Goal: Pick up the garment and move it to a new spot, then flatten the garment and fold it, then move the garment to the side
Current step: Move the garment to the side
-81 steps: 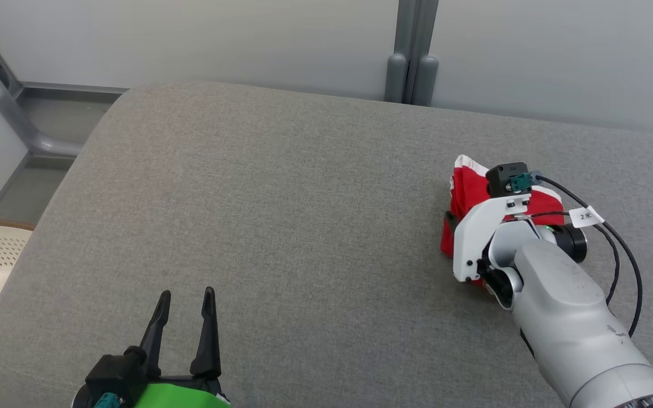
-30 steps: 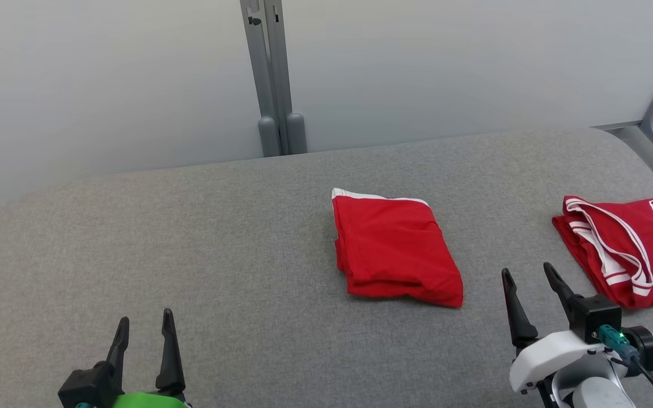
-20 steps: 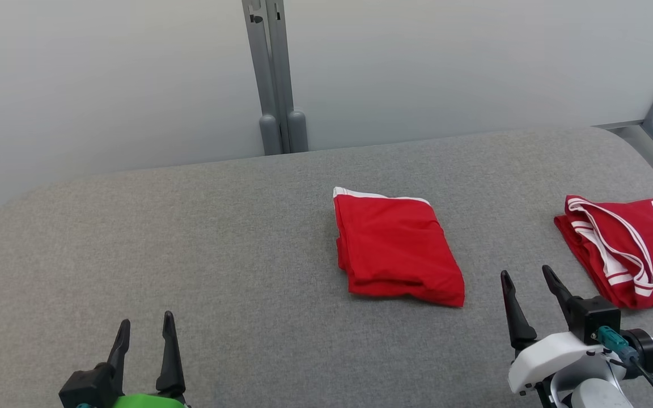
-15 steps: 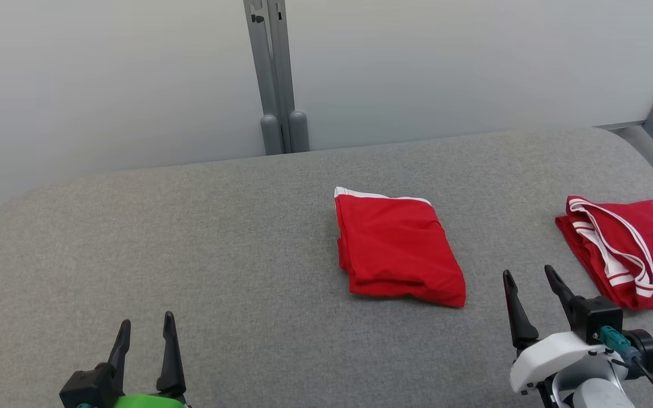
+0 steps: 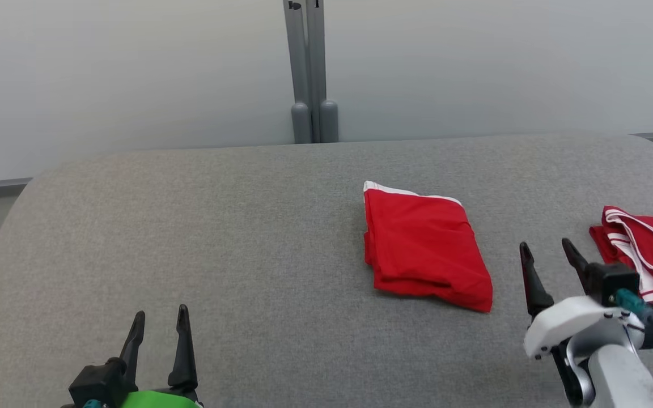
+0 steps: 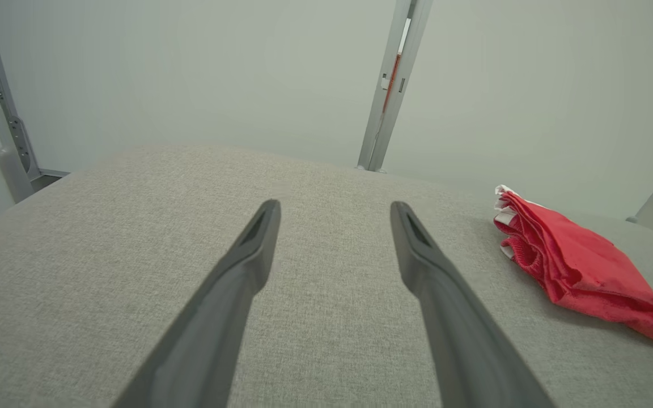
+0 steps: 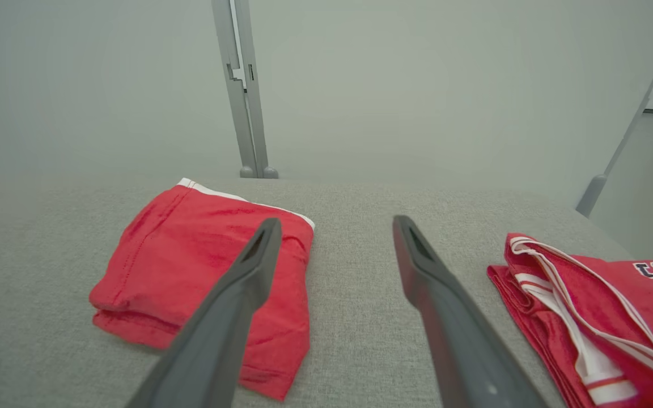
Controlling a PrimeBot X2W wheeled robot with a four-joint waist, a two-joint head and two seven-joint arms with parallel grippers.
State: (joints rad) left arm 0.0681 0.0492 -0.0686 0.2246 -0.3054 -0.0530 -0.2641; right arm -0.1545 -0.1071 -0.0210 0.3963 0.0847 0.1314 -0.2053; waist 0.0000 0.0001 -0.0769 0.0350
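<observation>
A red garment with a white hem lies folded in a small rectangle on the grey padded surface, right of centre. The left wrist view has the garment at its right, and the right wrist view has it at lower left. My right gripper is open and empty, a little to the right of the garment and nearer to me, not touching it. My left gripper stands open and empty at the near left, far from the garment.
A second red garment with white stripes and dark lettering lies at the far right, just right of my right gripper. Grey posts stand against the pale wall behind. The surface's rounded edges fall away at left and right.
Since the earliest frame my right gripper has let go of the folded garment and drawn back toward me. The head view has turned, shifting again in the last half second. Both garments lie still.
</observation>
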